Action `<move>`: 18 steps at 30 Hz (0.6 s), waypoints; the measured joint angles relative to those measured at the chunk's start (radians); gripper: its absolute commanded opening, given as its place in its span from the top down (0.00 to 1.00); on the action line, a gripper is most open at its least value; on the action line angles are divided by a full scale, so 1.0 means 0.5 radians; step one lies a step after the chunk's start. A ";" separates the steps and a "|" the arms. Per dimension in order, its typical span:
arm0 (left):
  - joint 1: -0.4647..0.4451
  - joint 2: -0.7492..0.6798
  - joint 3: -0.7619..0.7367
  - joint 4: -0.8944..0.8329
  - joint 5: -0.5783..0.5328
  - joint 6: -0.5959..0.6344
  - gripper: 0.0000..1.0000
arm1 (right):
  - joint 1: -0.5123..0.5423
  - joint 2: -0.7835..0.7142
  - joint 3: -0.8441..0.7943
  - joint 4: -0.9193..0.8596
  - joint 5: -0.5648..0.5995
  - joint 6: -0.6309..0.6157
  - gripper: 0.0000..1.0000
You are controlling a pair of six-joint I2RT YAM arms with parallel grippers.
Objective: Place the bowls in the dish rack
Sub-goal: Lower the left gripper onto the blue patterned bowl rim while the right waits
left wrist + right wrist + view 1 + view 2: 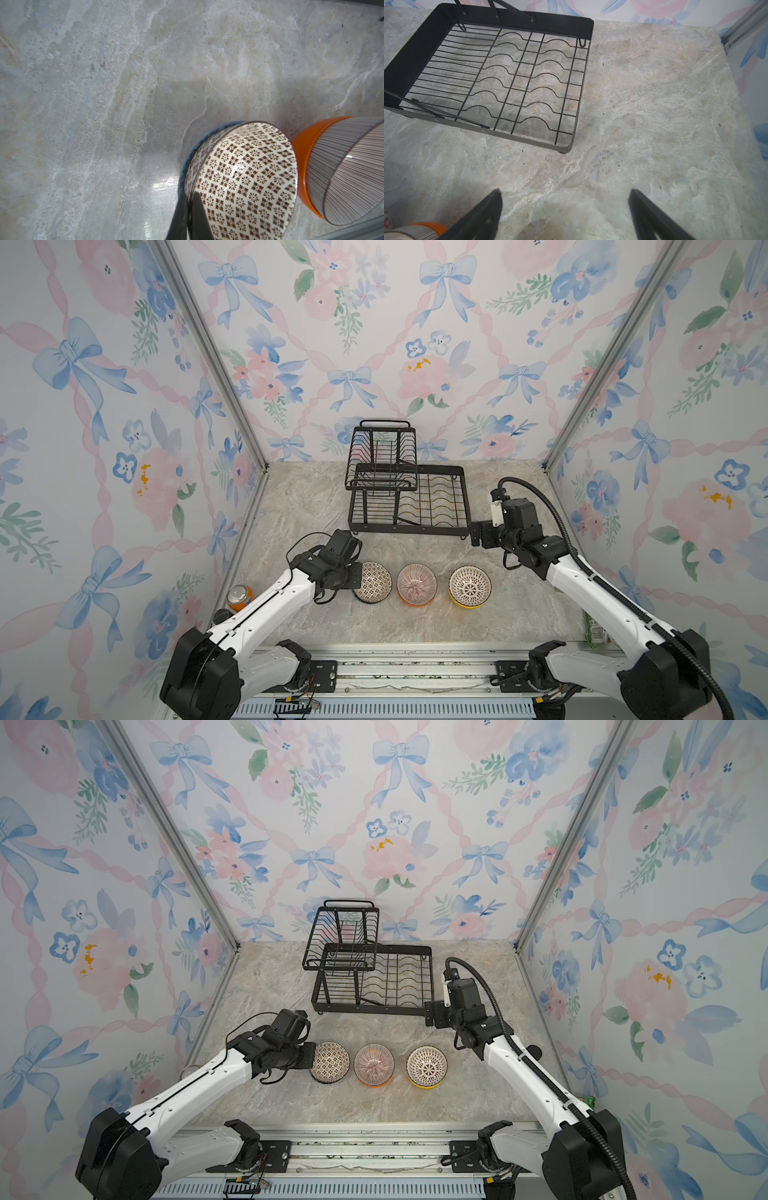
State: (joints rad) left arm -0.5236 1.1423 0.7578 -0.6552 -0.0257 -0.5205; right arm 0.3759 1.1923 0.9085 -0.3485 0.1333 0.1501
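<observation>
While it sits on the table, the black-and-white bowl [245, 178] has its rim clamped by the left gripper [189, 209], one finger inside. Beyond it stand the pink-striped bowl [416, 583] and the lattice bowl [469, 585]. The dish rack [409, 529], beside the wide-apart right gripper [565, 192], holds nothing, so no bowl seems loaded yet.

The left arm [266, 605] and right arm [582, 576] are built alike, with glossy white shells dotted with small dark screw holes, black joints, and bulky black motor housings [199, 672] at the ends farthest from the grippers. A thick ribbed black conduit [555, 510] runs back from the right gripper [476, 533] past a white block [496, 510]. Behind the left gripper [358, 577] there is only a thin black wire [305, 536], and the right gripper's fingers [481, 216] are matte black tapering wedges.
</observation>
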 measured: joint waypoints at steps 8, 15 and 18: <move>0.000 0.029 0.011 -0.009 0.002 0.008 0.89 | 0.000 0.018 0.000 0.000 -0.014 0.000 0.03; -0.002 0.119 0.015 0.005 0.033 0.026 0.71 | 0.000 0.018 -0.001 0.000 -0.014 0.000 0.03; -0.002 0.129 0.015 0.005 0.034 0.030 0.71 | 0.000 0.018 0.000 0.000 -0.014 0.000 0.03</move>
State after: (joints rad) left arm -0.5243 1.2068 0.7654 -0.6529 -0.0086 -0.5056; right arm 0.3759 1.2011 0.9085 -0.3485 0.1265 0.1501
